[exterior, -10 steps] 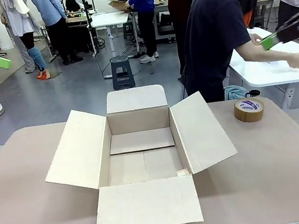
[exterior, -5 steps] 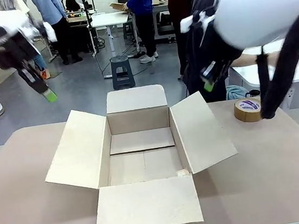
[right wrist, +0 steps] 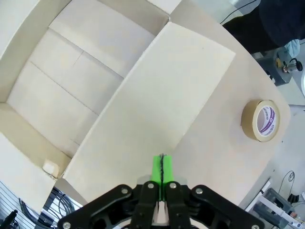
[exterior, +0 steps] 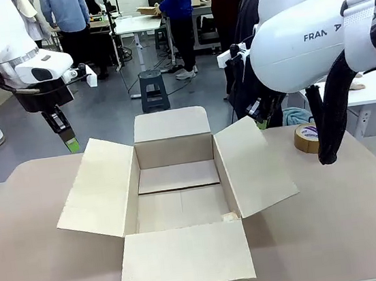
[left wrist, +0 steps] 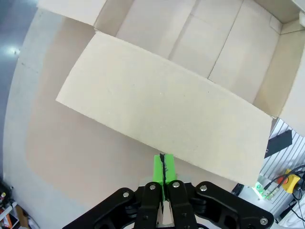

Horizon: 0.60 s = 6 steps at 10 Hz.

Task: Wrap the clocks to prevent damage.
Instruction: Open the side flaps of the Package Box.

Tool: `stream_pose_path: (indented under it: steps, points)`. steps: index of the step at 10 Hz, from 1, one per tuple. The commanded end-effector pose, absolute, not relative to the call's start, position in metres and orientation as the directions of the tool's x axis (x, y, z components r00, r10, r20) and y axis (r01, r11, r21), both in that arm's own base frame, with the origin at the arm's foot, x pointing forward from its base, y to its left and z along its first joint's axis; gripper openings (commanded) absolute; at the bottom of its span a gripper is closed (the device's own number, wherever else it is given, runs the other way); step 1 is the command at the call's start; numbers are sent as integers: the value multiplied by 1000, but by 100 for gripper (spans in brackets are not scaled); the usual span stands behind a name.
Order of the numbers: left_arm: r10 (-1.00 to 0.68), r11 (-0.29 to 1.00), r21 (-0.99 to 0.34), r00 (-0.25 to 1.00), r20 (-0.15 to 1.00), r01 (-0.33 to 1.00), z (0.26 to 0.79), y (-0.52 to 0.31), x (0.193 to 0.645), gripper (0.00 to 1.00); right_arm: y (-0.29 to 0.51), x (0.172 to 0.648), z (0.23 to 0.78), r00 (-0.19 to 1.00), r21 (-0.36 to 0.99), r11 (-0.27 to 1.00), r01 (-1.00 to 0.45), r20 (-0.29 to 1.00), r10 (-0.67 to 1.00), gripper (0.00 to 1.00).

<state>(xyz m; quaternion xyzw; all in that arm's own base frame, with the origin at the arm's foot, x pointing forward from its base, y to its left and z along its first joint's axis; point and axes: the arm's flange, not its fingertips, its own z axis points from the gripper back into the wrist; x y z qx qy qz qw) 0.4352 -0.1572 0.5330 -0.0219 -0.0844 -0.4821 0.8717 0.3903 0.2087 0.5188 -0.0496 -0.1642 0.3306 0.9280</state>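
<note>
Left gripper (exterior: 70, 140): pads pressed together on nothing; it hangs over the middle of the outer edge of the box's left flap.
Right gripper (exterior: 261, 119): also closed and empty, above the outer edge of the right flap.
Cardboard box (exterior: 174, 150): open at mid-table between your arms, all four flaps splayed; a small pale scrap (right wrist: 50, 167) sits in one corner, too small to identify.
Clocks: you cannot tell where they are.
Tape roll (right wrist: 261, 120): flat on the table beyond the right flap, well apart from the left arm.
Key relation: the roll lies on your right arm's side, so that arm looks nearer to it.
</note>
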Motion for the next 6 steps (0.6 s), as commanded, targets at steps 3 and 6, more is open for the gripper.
stream_pose_path:
  steps: [3,6]
  points:
    - [-844,521,43,508,173,852,541,-155,434,0,209,390,520,726,-202,776,-597,275,630,1]
    - [-675,738,122,722,153,664,534,-186,421,0,231,383,495,863,-196,901,-386,269,428,1]
